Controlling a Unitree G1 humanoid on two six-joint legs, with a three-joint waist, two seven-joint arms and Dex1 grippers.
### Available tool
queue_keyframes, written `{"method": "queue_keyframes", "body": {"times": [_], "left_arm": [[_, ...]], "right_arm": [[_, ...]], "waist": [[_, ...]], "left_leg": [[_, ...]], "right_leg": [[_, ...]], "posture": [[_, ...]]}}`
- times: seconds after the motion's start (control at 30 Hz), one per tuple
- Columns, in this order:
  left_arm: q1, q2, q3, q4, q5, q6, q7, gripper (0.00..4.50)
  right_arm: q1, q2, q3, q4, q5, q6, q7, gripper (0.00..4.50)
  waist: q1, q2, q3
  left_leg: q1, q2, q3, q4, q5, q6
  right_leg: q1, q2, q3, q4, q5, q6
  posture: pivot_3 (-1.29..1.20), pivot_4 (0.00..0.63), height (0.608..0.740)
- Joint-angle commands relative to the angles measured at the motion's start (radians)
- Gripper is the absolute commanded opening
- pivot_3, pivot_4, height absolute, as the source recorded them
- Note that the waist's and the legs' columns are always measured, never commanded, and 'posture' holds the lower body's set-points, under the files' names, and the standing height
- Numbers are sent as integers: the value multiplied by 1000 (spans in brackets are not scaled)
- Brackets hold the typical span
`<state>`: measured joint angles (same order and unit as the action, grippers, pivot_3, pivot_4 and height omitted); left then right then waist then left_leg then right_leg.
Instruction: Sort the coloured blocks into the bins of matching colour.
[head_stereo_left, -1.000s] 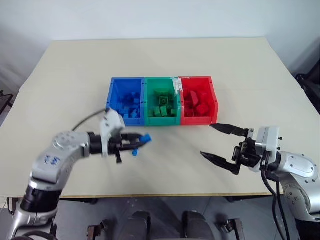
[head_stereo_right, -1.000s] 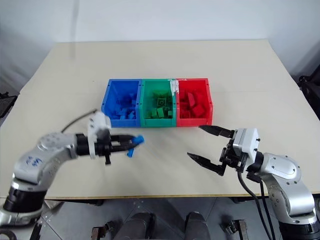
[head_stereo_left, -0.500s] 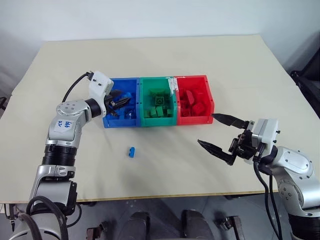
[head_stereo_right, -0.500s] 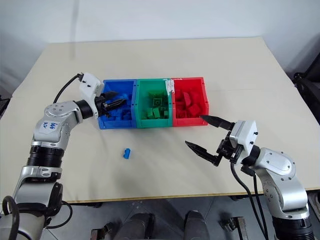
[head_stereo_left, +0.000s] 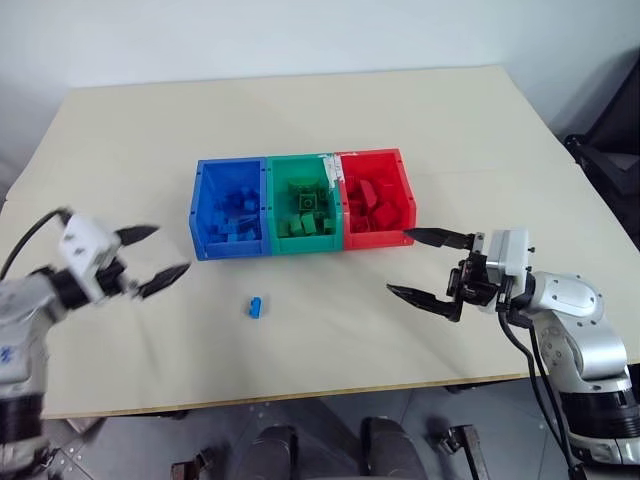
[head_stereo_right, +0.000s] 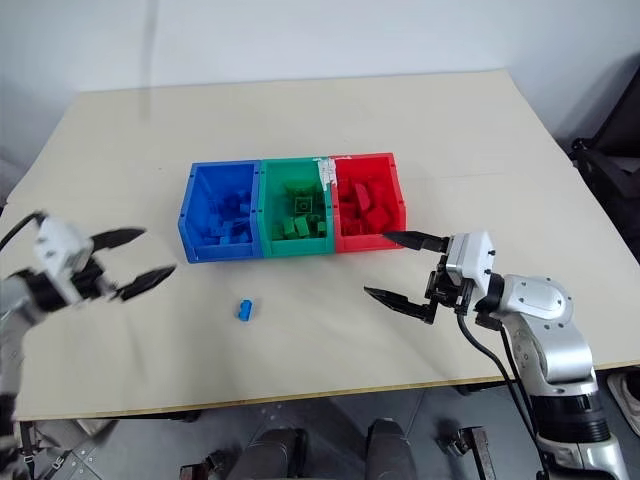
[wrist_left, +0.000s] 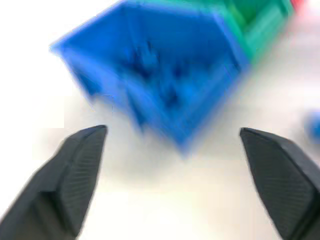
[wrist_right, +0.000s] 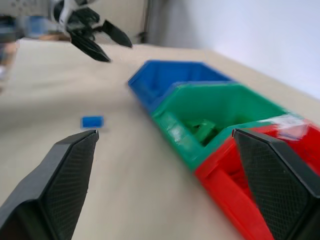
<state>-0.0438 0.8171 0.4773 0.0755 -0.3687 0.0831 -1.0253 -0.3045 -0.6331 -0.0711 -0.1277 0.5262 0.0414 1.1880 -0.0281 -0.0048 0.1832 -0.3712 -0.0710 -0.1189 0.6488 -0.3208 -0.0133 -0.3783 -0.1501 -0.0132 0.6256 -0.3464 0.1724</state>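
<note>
Blue block lies loose on the beige surface, in front of the blue bin (green bin and red bin adjoin). Left gripper, jaws apart and empty, hovers well to its left; right gripper, jaws also apart, hovers well to its right.

1. A large table with a pale beige top is seen across most of the scene, its near edge running along the bottom.
2. A light wall is seen beyond the table's far edge.
3. A dark object, too cut off to be identified, is seen past the table's right edge.
4. Grey floor is seen below the near edge.
</note>
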Motion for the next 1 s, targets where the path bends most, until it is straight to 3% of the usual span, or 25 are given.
{"method": "queue_keyframes", "body": {"times": [0.03,0.13,0.37,0.53,0.67,0.83,1.0], "left_arm": [[98,25,109,15,-11,-108,-44,4473],[164,9,142,13,-18,-136,-37,4473],[242,-75,56,-262,-31,-43,76,4473],[242,-105,-17,-493,-44,218,253,4473],[203,-87,-182,-709,-85,609,425,4473],[37,-204,-319,-801,-133,900,618,4473],[-36,-260,-426,-772,-50,987,744,4473]], "right_arm": [[-40,-15,27,51,-14,-50,94,4500],[-62,-9,44,99,-21,-71,142,4500],[-67,-15,38,136,-30,-85,164,4500],[-43,-38,14,113,-11,-66,161,4500],[-5,-68,-2,81,1,-45,169,4500],[23,-65,1,32,-4,-36,143,4500],[62,-66,-5,-20,0,-19,112,4500]], "waist": [[11,0,0],[30,0,0],[32,0,0],[27,0,0],[27,0,0],[30,0,0],[29,0,0]], "left_leg": [[0,0,-1,1,0,0],[0,-1,-2,3,0,0],[0,-1,-3,3,0,0],[0,0,-2,3,0,0],[0,0,-2,2,0,0],[0,-1,-2,4,0,0],[0,-2,-1,5,0,-1]], "right_leg": [[1,0,-1,-1,0,0],[2,-1,-1,-3,0,-1],[2,-1,-1,-2,0,-1],[2,0,-1,-2,0,-1],[2,0,-1,0,0,-1],[1,0,0,1,0,-1],[2,1,0,1,0,-1]], "posture": [[0,150,740],[0,150,740],[0,150,740],[0,150,740],[0,150,740],[0,150,740],[0,150,740]]}}
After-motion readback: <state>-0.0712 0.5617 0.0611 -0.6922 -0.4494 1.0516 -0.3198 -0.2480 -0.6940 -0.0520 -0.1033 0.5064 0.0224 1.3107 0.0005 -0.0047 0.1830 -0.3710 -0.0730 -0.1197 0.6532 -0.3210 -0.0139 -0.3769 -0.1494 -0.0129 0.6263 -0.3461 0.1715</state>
